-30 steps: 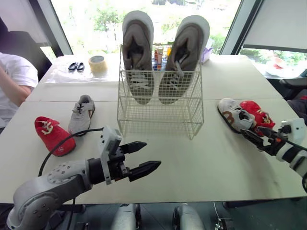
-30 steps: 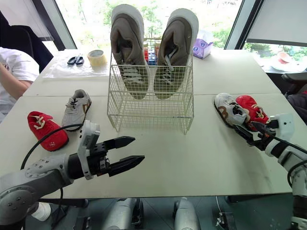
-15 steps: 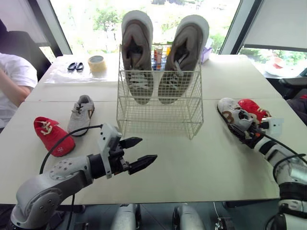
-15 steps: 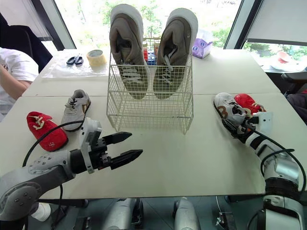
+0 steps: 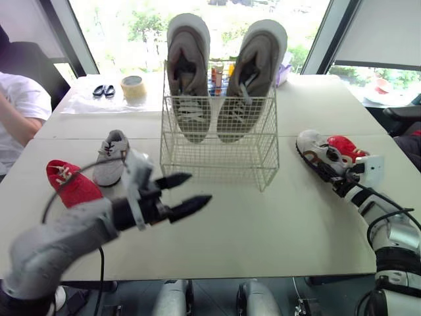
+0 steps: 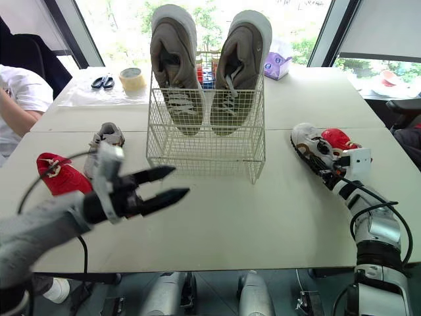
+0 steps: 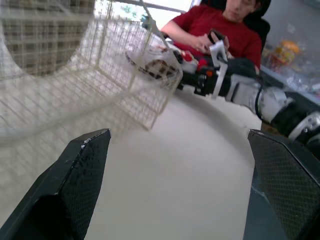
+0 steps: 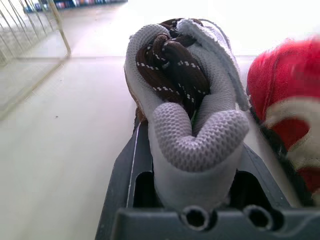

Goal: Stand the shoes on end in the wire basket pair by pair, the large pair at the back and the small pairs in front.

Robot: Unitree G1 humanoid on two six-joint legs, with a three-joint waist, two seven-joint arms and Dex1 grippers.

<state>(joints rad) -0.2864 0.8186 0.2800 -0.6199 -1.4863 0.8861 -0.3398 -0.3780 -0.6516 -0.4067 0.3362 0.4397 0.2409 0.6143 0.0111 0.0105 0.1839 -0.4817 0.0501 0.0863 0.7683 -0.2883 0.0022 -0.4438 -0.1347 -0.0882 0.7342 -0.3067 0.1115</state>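
Shoes: the large pair (image 5: pixel 189 79) stands on end at the back of the wire basket (image 5: pixel 219 155), side by side, toes down, heels well above the rim. Four small shoes are out on the counter (image 5: pixel 263 224).

Left of the basket, the left grey shoe (image 5: pixel 108 168) and left red shoe (image 5: pixel 69 185) lie near each other, apart from the basket. Right of the basket, the right grey shoe (image 5: pixel 314 146) lies just beside the right red shoe (image 5: pixel 342 146); cannot tell if they touch.

The right gripper (image 8: pixel 192 135) is at the right grey shoe's heel, jaws pinching it from both sides. In the right wrist view, black fingers (image 8: pixel 127 165) flank the mesh collar. Cannot tell whether that shoe is off the counter.

The left gripper (image 5: pixel 200 186) hovers over the counter in front of the basket's left corner, jaws spread, nothing between them.

Far end of the counter: tape roll (image 5: pixel 133 85) and scissors (image 5: pixel 104 91). A person's white sleeve (image 5: pixel 20 105) is at the left edge. A person in a red shirt (image 7: pixel 220 22) sits beyond the right arm.
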